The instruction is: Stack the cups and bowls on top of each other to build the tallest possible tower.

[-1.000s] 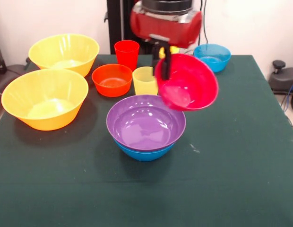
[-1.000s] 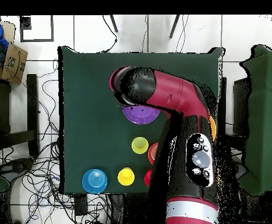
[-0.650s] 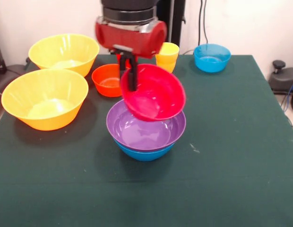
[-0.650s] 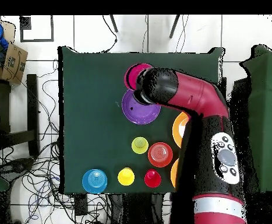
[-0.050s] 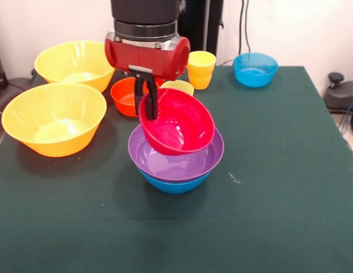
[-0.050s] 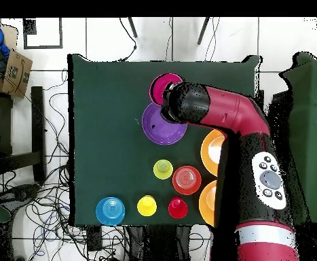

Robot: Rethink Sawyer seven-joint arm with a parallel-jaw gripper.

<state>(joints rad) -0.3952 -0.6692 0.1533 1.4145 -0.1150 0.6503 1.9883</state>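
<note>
Your tool (image 5: 147, 102) is clamped on the rim of the pink-red bowl (image 5: 179, 128), tilted just over the purple bowl (image 5: 175, 156) nested in the blue bowl (image 5: 174, 184), so two layers are built; remaining bowls and cups wait on the worktop (image 5: 279, 216).

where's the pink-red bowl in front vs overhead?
Front: pink-red bowl at centre, tilted, held at its rim by the gripper, over the purple bowl.
Overhead: upper centre, partly under the arm.
Shared landmark: the purple bowl.
</note>
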